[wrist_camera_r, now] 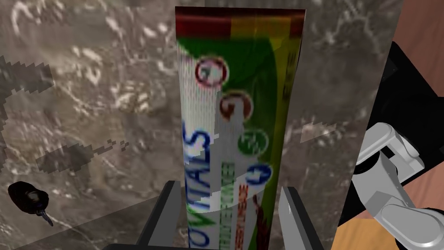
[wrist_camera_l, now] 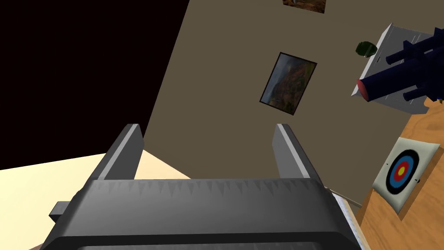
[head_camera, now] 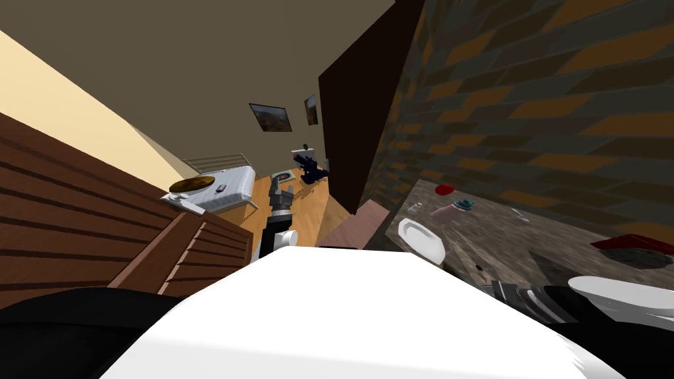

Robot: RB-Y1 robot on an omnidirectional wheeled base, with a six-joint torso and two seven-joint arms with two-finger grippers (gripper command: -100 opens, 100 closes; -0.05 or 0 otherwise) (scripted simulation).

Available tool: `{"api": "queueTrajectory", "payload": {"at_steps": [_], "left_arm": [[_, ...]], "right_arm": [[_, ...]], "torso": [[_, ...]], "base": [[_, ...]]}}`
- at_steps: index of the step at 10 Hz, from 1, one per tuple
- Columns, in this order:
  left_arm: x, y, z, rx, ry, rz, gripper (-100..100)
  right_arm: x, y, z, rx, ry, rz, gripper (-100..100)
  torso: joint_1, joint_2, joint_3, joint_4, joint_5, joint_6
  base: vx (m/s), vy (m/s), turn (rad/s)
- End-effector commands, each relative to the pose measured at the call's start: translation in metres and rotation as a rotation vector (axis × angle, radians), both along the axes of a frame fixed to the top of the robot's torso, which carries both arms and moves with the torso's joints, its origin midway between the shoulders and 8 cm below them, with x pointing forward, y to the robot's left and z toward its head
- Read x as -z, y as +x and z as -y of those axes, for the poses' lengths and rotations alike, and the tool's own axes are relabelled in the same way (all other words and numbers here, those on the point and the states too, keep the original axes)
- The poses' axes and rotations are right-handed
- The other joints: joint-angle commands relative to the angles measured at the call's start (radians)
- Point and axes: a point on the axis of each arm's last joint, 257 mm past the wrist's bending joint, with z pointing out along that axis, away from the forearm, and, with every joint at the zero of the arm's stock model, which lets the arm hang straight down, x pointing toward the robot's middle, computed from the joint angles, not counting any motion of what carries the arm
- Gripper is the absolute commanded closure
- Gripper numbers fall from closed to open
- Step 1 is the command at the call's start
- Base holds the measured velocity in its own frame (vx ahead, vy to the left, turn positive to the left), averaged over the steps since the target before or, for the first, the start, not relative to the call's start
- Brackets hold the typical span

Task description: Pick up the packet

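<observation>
The packet [wrist_camera_r: 236,121] sits between the right claw's [wrist_camera_r: 230,193] fingers, against the counter [wrist_camera_r: 86,108].

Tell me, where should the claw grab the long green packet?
Pinch the packet across its narrow width, on its two long edges, coming straight down from above. It lies flat on the marbled counter, long and slim, so nothing sticks up to catch. The right claw is lined up over one end.
</observation>
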Motion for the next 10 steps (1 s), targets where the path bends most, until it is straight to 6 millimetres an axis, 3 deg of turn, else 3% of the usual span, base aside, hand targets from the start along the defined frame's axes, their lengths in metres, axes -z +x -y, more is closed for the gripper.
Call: {"api": "queueTrajectory", "payload": {"at_steps": [1,9,10], "left_arm": [[0.0,0.0,0.0,0.0,0.0,0.0,0],[0.0,0.0,0.0,0.0,0.0,0.0,0],[0.0,0.0,0.0,0.0,0.0,0.0,0]], "right_arm": [[-0.004,-0.005,0.007,0.029,0.001,-0.001,100],[-0.023,-0.027,0.037,0.148,0.0,0.004,100],[-0.021,-0.026,0.034,0.141,-0.001,0.002,100]], "torso": [[0.0,0.0,0.0,0.0,0.0,0.0],[0.002,0.003,0.002,0.001,0.001,0.002],[0.002,0.003,0.002,0.001,0.002,0.002]], "base": [[-0.098,0.027,0.261],[-0.076,0.037,0.152],[-0.032,0.016,0.034]]}}
